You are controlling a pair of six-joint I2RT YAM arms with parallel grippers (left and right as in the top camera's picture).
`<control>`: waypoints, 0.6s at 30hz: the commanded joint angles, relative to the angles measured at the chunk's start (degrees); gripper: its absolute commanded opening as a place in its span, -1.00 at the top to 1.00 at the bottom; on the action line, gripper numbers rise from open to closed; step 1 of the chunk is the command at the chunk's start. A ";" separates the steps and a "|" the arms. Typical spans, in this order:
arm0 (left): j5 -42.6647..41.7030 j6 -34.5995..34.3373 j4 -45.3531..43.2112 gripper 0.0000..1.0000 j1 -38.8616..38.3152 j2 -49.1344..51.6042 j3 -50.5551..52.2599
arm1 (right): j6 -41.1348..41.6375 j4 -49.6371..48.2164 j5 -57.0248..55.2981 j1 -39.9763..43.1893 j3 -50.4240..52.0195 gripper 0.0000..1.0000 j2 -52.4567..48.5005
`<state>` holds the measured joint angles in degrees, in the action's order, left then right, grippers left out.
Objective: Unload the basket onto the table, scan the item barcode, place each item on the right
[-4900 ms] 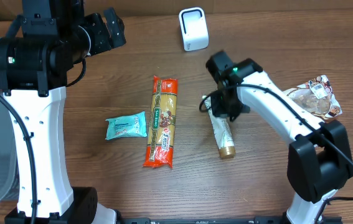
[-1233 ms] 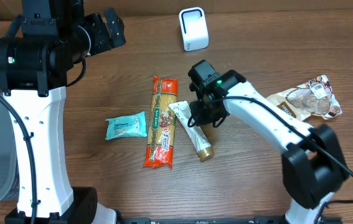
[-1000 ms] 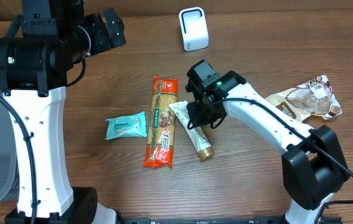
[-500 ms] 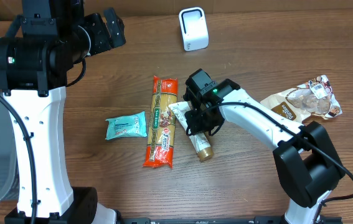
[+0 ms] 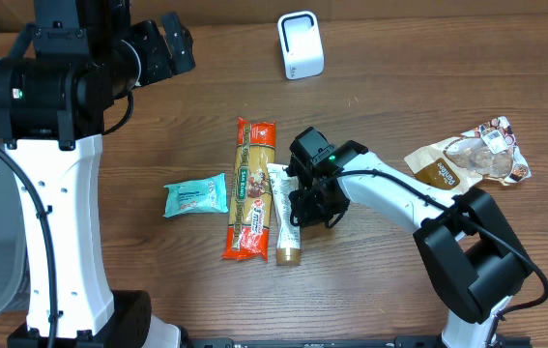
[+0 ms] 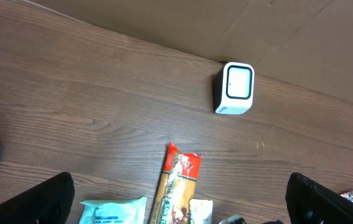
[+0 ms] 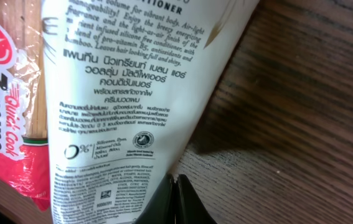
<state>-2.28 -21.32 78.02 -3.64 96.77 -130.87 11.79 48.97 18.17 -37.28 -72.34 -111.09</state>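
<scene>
Plainly the right jaws are pressed fully together with nothing visible between them. In the wrist view their dark fingertips [image 7: 164, 208] meet at the long edge of the white tube [image 5: 284, 217]; whether they touch it or sit just off it cannot be told. The tube lies flat near the middle of the surface, its gold cap toward the near edge and its printed side up. It lies along a red and orange pasta pack [image 5: 251, 188], just beside it on the side toward the right edge.

A teal packet [image 5: 196, 196] lies apart from the pasta pack, toward the left edge. A small white scanner [image 5: 300, 44] stands near the far edge, well apart from the tube. A brown snack bag [image 5: 472, 159] lies by the right edge.

The right arm [image 5: 389, 188] reaches low from the near right corner to the middle, its wrist tipped down.

The left jaws stand at their widest, empty, the 2 fingers [image 6: 33, 199] at the bottom corners of their view. The left arm [image 5: 56, 164] stands tall by the left edge, its wrist held high near the far left corner.
</scene>
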 commanded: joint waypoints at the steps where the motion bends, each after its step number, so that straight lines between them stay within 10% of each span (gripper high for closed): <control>1: 0.37 -0.98 -0.22 -0.99 0.15 0.35 -0.37 | 0.35 0.24 1.07 -0.28 -0.85 0.79 -0.15; 6: 0.37 -0.98 -0.22 -0.99 0.15 0.35 -0.37 | 0.35 3.87 6.78 0.22 -5.20 -0.28 -0.15; 18: 0.37 -0.98 -0.22 -0.99 0.13 0.35 -0.37 | 10.10 0.48 7.89 -1.33 -3.76 -0.68 -0.17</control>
<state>-2.28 -21.32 78.00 -3.64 96.77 -130.87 15.57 50.81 29.50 -37.52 -77.10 -111.18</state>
